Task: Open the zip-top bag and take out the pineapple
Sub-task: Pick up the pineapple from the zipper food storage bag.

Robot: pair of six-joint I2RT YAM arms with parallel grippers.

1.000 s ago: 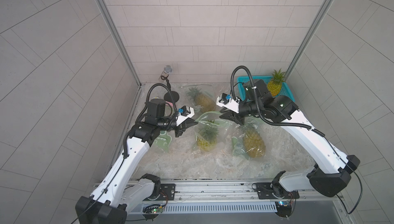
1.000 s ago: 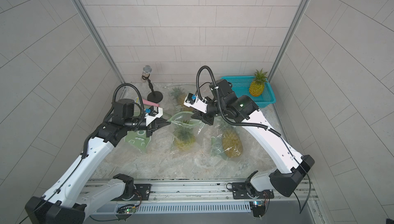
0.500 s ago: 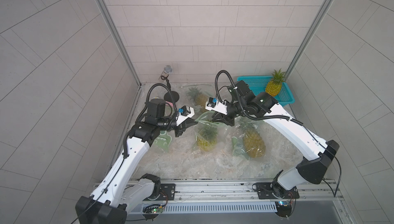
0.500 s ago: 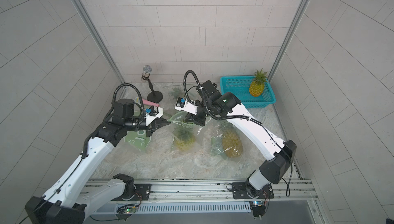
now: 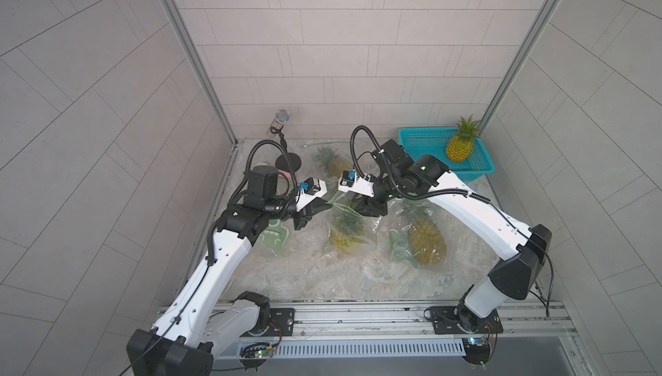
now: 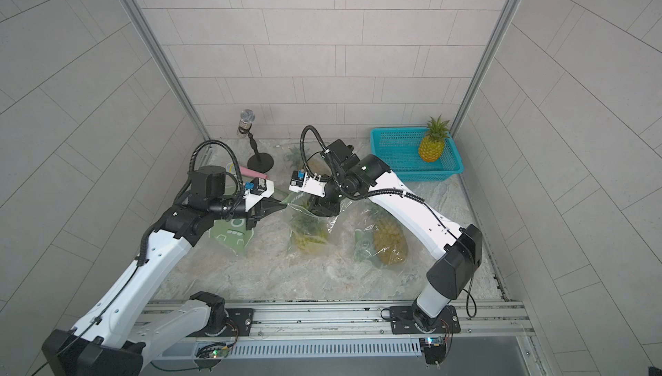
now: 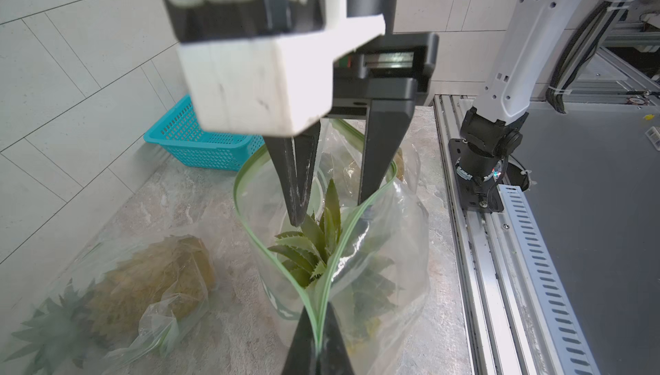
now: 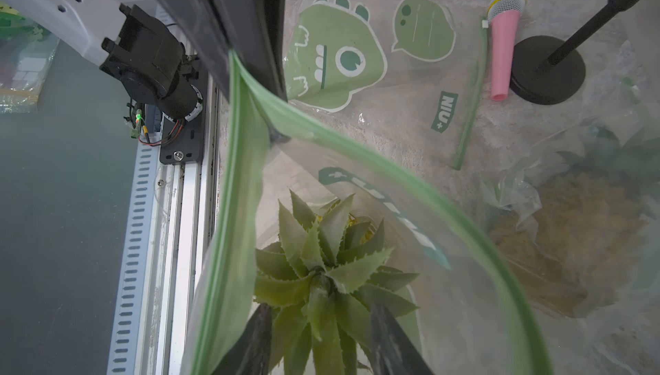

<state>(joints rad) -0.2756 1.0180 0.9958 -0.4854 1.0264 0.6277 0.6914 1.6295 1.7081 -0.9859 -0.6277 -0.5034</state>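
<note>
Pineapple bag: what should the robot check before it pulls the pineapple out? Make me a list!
1. Zip-top bag mouth open: ok, green rim gapes wide.
2. Left tool holding rim: ok, shut on its corner.
3. Right tool open: ok, jaws apart.
4. Right tool astride pineapple crown: ok, one fingertip each side.
5. Crown gripped: not ok, not closed yet.
6. Fruit body loose in plastic: cannot tell, hidden under leaves.

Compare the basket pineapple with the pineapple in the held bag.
The basket pineapple stands bare in the turquoise plastic basket; the bagged pineapple sits inside the clear green-sealed zip-top bag. The basket pineapple is untouched; the open right hand straddles the bagged pineapple's crown. Both have green crowns.
</note>
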